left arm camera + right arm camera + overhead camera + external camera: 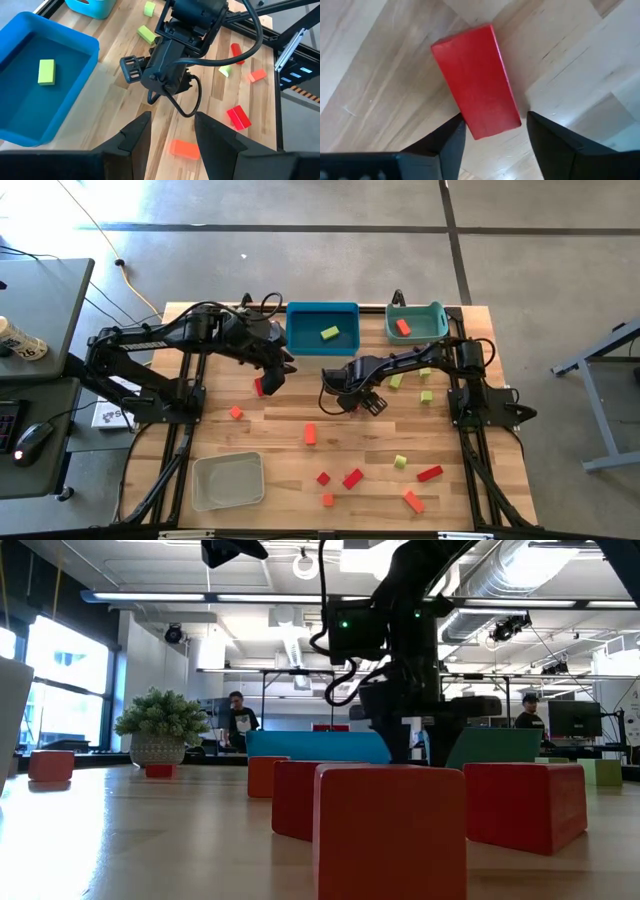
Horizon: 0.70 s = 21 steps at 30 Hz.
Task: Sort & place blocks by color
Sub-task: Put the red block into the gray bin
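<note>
My right gripper [360, 396] points down at mid-table, open, over a red bar block [475, 85] lying flat on the wood. Its fingers stand either side of the block's one end. My left gripper [272, 372] hangs open above the table's left middle with nothing between its fingers [172, 120]. A red block [260, 387] lies right by it. The blue tray [300, 340] holds a yellow-green block [329, 333]. The teal tray [430, 330] holds an orange-red block [403, 327]. Red, orange and yellow-green blocks lie scattered, such as an orange one [310, 433]. My right gripper comes from above, its fingers [452, 142] across the red block at one short end [492, 122]. One finger stands at each long side. The block lies flat on the table. Whether the fingers touch it I cannot tell.
A clear grey tray [228, 480] sits at the near left. Loose blocks lie over the near right: red ones [352, 478] [430, 473], an orange one [413, 500] and a yellow-green one [400, 462]. The arms' frames run along both table sides.
</note>
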Motion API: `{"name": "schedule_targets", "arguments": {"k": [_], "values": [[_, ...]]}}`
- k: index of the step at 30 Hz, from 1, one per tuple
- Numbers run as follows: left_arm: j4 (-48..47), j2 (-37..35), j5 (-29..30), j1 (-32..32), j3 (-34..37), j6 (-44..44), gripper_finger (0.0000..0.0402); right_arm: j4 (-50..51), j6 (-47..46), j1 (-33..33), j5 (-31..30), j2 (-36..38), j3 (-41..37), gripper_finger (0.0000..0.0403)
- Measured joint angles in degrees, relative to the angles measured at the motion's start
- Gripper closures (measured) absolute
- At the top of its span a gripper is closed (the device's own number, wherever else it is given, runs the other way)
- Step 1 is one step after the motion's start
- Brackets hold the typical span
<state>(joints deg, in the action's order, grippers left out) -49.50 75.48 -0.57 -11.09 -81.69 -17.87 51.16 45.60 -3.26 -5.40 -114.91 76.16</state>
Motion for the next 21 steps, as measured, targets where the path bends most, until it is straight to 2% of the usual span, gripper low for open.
{"name": "schedule_targets", "arguments": {"k": [11,21], "values": [[0.00,0.02,-0.01,0.00,0.01,0.03,0.0261,-0.23,-0.29,0.36,1.23,-0.02,-0.07,0.0289],[-0.02,0.02,-0.01,0.00,0.02,1.88,0.0261,-0.25,-3.36,0.38,1.57,0.09,-0.04,0.0292]]}}
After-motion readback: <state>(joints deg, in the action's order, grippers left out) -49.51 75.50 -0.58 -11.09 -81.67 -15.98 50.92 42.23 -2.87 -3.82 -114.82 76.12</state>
